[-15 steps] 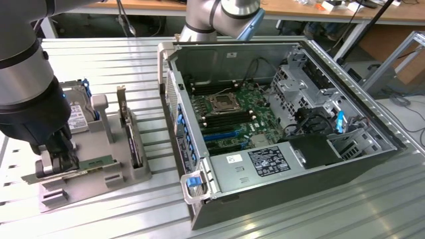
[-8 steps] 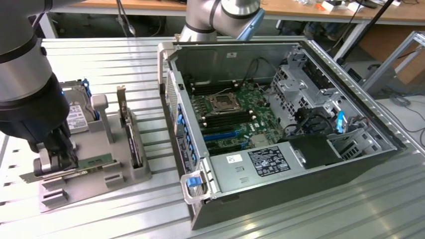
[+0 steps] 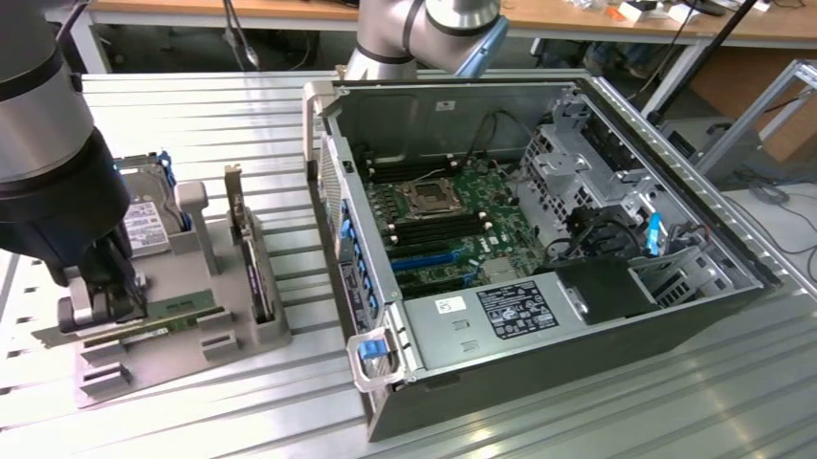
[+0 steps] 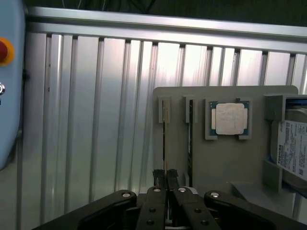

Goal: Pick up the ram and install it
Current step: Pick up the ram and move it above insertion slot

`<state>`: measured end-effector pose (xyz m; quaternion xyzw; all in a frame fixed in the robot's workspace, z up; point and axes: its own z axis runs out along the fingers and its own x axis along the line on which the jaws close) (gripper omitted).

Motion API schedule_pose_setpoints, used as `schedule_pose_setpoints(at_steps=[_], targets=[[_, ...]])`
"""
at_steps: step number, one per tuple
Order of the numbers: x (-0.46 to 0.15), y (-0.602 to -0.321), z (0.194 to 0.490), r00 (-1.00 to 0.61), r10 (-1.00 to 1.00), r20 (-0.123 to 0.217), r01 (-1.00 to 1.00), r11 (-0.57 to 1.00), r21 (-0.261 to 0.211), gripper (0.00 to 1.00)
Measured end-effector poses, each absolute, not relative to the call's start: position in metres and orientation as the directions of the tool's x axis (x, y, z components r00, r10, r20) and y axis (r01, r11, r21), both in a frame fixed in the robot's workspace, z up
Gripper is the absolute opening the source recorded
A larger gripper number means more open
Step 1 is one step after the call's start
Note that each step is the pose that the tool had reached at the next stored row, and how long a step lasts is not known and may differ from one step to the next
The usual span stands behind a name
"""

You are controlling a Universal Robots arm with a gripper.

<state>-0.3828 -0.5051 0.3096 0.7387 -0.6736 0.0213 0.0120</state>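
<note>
Wrist view: we see the gripper (image 4: 166, 178) pinching the ram (image 4: 165, 139) clear above the grey holder; we judge an off-centre grip could tilt and jam it in the motherboard slot.

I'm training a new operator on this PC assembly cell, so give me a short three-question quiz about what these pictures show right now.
1. True or false: the ram is already seated on the motherboard.
2. What are the fingers shut on? A the ram; B the expansion card; C the hard drive.
3. Fill in: the square chip lying flat in the gray holder is a ___.
Key: 1 false, it is held in the gripper above the holder; 2 A; 3 processor.
</note>
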Motion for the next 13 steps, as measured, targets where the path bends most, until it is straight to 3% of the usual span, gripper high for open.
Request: schedule_pose_setpoints(at_steps=[13], targets=[[-0.383, -0.505, 0.326, 0.092, -0.995, 0.048, -0.996, -0.092, -0.011, 0.12]])
